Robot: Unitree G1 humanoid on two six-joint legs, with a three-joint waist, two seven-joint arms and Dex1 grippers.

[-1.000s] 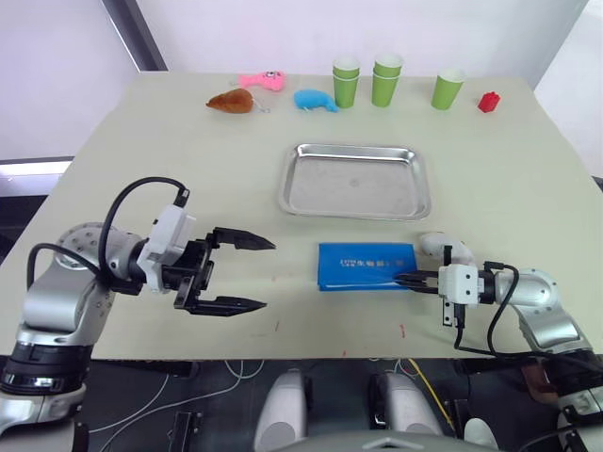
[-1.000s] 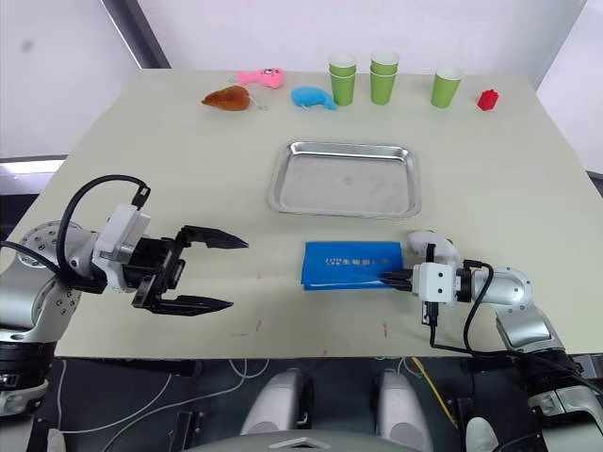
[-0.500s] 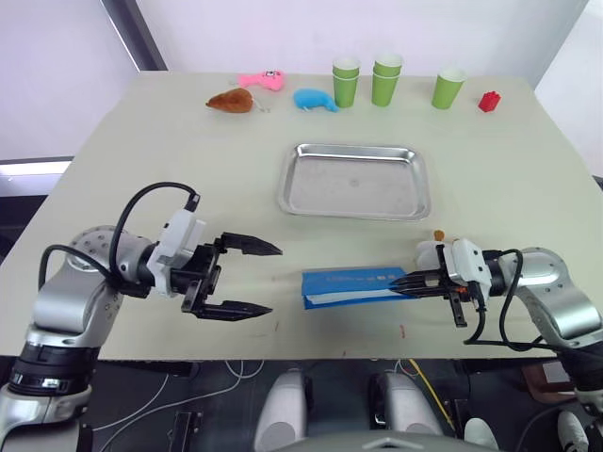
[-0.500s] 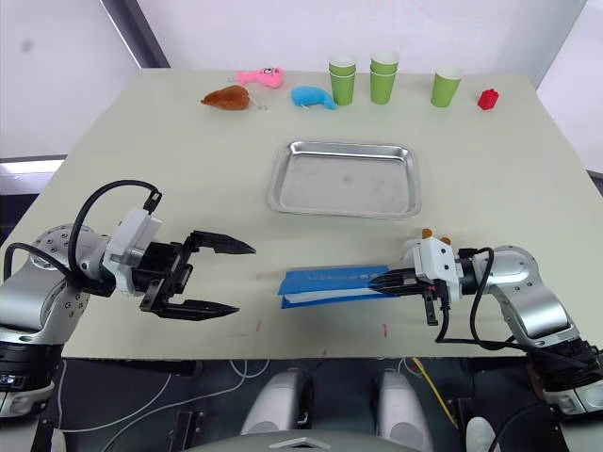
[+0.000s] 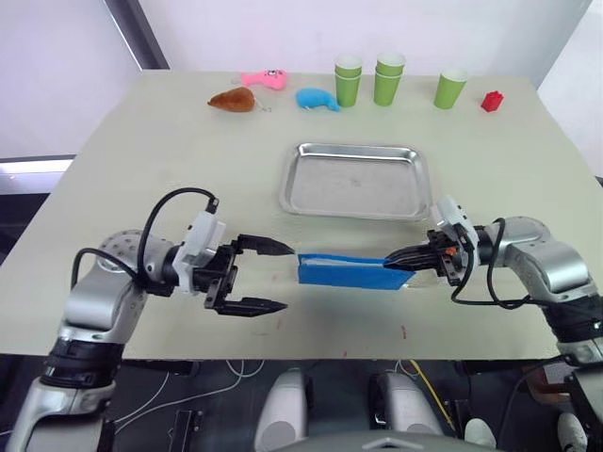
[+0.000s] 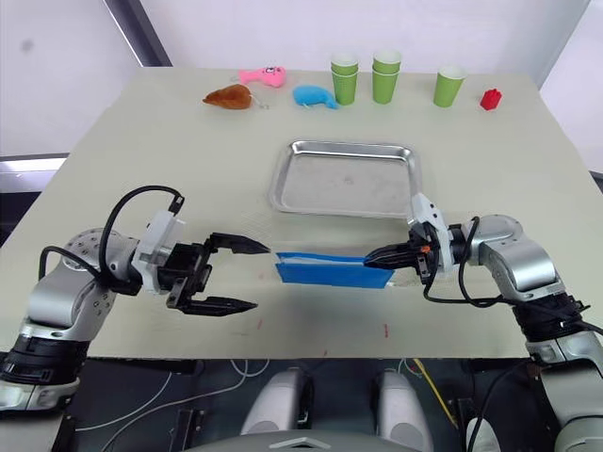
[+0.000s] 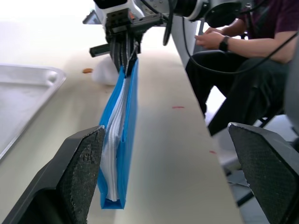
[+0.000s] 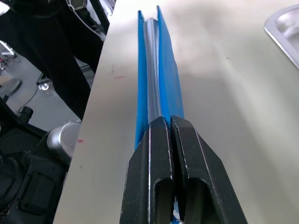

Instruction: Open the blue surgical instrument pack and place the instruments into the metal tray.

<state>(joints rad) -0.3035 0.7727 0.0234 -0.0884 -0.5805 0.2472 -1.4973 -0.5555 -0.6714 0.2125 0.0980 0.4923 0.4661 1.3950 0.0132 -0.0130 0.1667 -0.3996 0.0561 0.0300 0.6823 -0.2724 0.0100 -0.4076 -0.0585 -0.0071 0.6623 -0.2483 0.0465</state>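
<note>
The blue surgical instrument pack stands on its long edge on the table, just in front of the metal tray. My right gripper is shut on the pack's right end, its fingers pinching only the cover nearer the tray. Pale lining shows between the blue covers. The instruments are hidden inside. My left gripper is open, with its fingertips on either side of the pack's left end and a little short of it, not touching. The tray holds nothing.
Along the far edge stand green cups, a red block, a blue whale toy, a pink toy and a brown toy. A person sits beyond the table's near edge.
The pack lay flat; my right gripper has tipped it up onto its edge and drawn it to the left. My left gripper has moved right, up to the pack's left end.
</note>
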